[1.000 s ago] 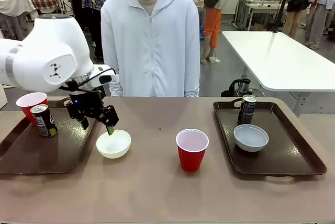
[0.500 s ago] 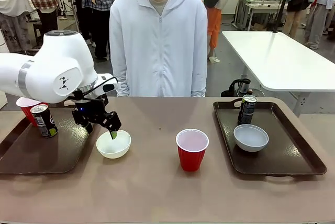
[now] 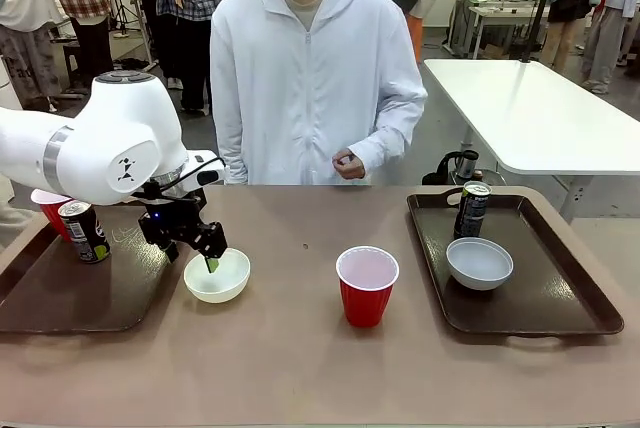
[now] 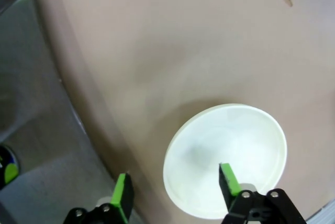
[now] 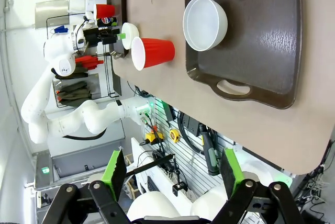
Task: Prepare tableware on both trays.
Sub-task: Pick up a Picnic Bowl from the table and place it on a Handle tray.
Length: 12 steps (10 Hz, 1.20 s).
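A cream-white bowl (image 3: 217, 276) (image 4: 230, 150) sits on the table just right of the left tray (image 3: 70, 293). My left gripper (image 3: 200, 253) (image 4: 175, 190) is down at the bowl's left rim, jaws apart, with one green finger inside the bowl and the other outside it. The left tray holds a red cup (image 3: 50, 203) and a dark can (image 3: 84, 231). Another red cup (image 3: 366, 286) stands mid-table. The right tray (image 3: 530, 318) (image 5: 261, 35) carries a can (image 3: 472, 209) and a grey-white bowl (image 3: 479, 262) (image 5: 205, 22). My right gripper (image 5: 172, 169) hangs open off the table, holding nothing.
A person in a white hoodie stands at the far edge with one hand (image 3: 347, 164) raised at the waist. The left tray's rim (image 4: 31, 130) runs close beside the outer finger. Bare table lies in front of the cup and bowl.
My left gripper has dropped and shifted slightly right until it straddles the bowl's rim. The person has stepped right and lifted a hand. The tableware has stayed put.
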Tool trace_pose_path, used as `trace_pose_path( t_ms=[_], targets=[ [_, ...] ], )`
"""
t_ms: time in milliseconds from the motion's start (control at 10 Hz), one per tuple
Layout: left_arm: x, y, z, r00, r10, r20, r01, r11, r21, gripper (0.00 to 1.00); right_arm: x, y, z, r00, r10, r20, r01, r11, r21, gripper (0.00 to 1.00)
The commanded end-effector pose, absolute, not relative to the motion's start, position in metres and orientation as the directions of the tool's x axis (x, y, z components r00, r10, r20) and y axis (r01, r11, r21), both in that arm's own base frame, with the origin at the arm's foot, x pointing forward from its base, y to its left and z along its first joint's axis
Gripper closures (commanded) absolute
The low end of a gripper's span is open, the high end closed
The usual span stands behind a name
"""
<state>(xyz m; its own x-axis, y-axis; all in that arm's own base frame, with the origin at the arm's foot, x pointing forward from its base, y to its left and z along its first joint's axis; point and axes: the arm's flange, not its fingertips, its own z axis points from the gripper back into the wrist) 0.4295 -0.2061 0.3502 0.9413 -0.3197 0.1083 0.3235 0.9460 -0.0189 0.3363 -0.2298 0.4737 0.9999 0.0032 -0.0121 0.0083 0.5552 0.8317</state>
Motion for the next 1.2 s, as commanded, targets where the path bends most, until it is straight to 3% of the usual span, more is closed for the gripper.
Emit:
trace_pose_path(
  t_ms=[0, 100, 200, 400, 500, 600, 1100],
  targets=[
    [0.4352, -0.2098, 0.3495, 0.944, -0.307, 0.120, 0.307, 0.952, 0.017, 0.68, 0.3357, -0.2289, 0.4756, 1.000, 0.001, -0.008, 0.007, 0.546, 0.838, 0.05],
    [0.4347, -0.2096, 0.3496, 0.944, -0.309, 0.117, 0.308, 0.951, 0.022, 0.53, 0.3357, -0.2289, 0.4756, 1.000, 0.001, -0.008, 0.007, 0.546, 0.838, 0.05],
    [0.4349, -0.2093, 0.3500, 0.944, -0.311, 0.108, 0.310, 0.950, 0.025, 1.00, 0.3357, -0.2289, 0.4756, 1.000, 0.001, -0.008, 0.007, 0.546, 0.838, 0.05],
    [0.4338, -0.2082, 0.3509, 0.945, -0.312, 0.100, 0.310, 0.950, 0.034, 1.00, 0.3357, -0.2289, 0.4756, 1.000, 0.001, -0.008, 0.007, 0.546, 0.838, 0.05],
    [0.4343, -0.2081, 0.3504, 0.945, -0.312, 0.095, 0.310, 0.950, 0.038, 0.94, 0.3357, -0.2289, 0.4756, 1.000, 0.001, -0.008, 0.007, 0.546, 0.838, 0.05],
    [0.4343, -0.2084, 0.3503, 0.946, -0.311, 0.092, 0.308, 0.950, 0.042, 1.00, 0.3357, -0.2289, 0.4756, 1.000, 0.001, -0.008, 0.007, 0.546, 0.838, 0.05],
    [0.4299, -0.2090, 0.3585, 0.947, -0.306, 0.098, 0.299, 0.951, 0.086, 1.00, 0.3357, -0.2289, 0.4756, 1.000, 0.001, -0.008, 0.007, 0.546, 0.838, 0.05]
  ],
)
